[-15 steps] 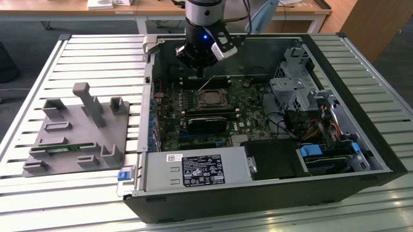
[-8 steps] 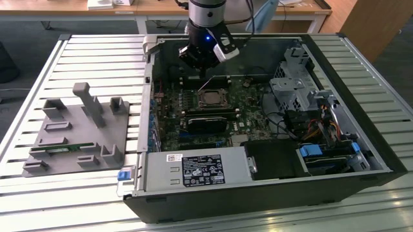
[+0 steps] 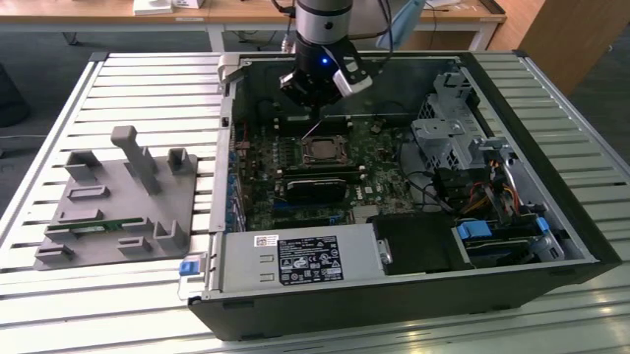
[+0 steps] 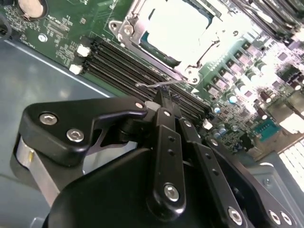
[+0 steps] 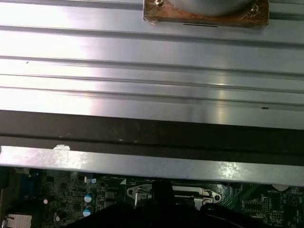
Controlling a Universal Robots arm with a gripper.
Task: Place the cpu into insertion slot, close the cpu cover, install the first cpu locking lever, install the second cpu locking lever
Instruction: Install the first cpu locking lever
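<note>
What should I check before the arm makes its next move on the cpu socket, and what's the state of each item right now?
1. The cpu sits in the insertion slot: ok.
2. The cpu cover is down around the cpu: ok.
3. The gripper is at a thin wire locking lever beside the socket: ok.
4. Lever latched under its hook: no.
5. The other lever's state: cannot tell.
6. The arm is over the socket inside the computer case: ok.

Slatted metal table point(image 3: 118, 81) — wooden desks point(image 3: 246, 13) behind, grey floor point(image 3: 40, 51) beyond.
</note>
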